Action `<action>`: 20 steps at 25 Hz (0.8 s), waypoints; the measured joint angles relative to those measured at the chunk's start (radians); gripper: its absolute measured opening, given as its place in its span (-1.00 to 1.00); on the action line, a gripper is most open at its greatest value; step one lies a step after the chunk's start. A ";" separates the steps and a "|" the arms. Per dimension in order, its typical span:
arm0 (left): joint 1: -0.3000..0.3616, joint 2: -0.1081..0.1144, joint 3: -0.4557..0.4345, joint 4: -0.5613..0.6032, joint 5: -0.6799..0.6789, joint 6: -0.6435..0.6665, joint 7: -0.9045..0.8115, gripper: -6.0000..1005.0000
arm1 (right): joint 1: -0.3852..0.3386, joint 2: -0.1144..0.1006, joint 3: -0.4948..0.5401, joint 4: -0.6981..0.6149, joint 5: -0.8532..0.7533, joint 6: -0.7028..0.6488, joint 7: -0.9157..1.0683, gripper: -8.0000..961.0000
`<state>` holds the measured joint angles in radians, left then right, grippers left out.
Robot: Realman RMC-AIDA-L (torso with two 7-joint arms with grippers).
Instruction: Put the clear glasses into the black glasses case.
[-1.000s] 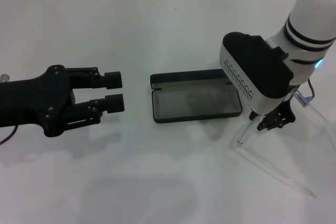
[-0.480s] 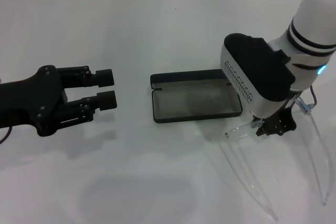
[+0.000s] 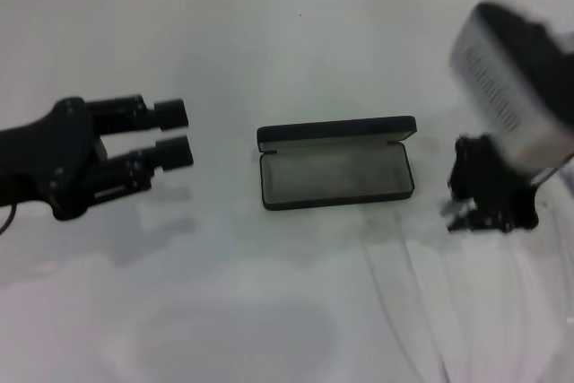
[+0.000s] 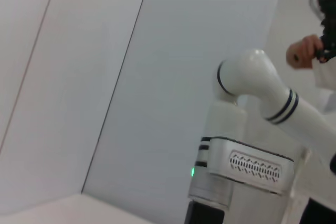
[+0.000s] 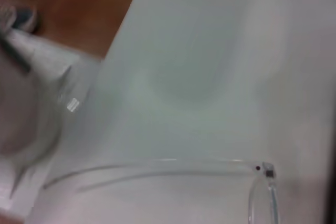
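The black glasses case (image 3: 336,172) lies open in the middle of the white table, grey lining up and lid at the far side. To its right my right gripper (image 3: 484,202) hovers, blurred by motion, shut on the clear glasses (image 3: 454,213). Their thin temple arms trail faintly toward the table's near edge. One clear temple arm and its hinge (image 5: 257,169) show in the right wrist view. My left gripper (image 3: 175,132) is left of the case, well apart from it, open with nothing between its fingers.
The white table (image 3: 269,42) stretches bare around the case, with a tiled wall at its far edge. In the left wrist view, my right arm's white housing (image 4: 252,161) stands before a wall, and a person's hand (image 4: 302,56) shows at the upper corner.
My right arm has swung to the right with the glasses, uncovering the case's right end. The left gripper has barely moved and stays to the left, away from the case.
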<state>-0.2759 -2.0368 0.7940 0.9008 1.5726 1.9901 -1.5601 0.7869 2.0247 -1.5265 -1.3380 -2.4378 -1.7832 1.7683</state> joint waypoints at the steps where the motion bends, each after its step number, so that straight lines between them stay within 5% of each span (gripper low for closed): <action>1: 0.000 0.000 0.003 0.000 -0.023 0.001 -0.001 -0.07 | -0.028 -0.003 0.066 -0.037 0.030 -0.012 -0.003 -0.75; 7: -0.025 -0.030 0.024 0.007 -0.096 0.025 0.016 -0.11 | -0.170 -0.004 0.326 -0.141 0.235 -0.025 -0.054 -0.75; 8: -0.033 -0.035 0.033 0.007 -0.102 0.026 0.020 -0.14 | -0.263 0.002 0.392 -0.145 0.377 0.015 -0.116 -0.75; 14: -0.078 -0.052 0.128 -0.014 -0.201 0.023 0.045 -0.44 | -0.425 0.003 0.378 -0.042 0.736 0.117 -0.295 -0.75; 20: -0.158 -0.053 0.180 -0.109 -0.230 0.017 0.112 -0.77 | -0.435 0.000 0.349 0.141 0.910 0.150 -0.429 -0.74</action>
<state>-0.4338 -2.0893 0.9741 0.7919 1.3426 2.0072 -1.4479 0.3514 2.0243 -1.1775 -1.1971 -1.5274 -1.6333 1.3392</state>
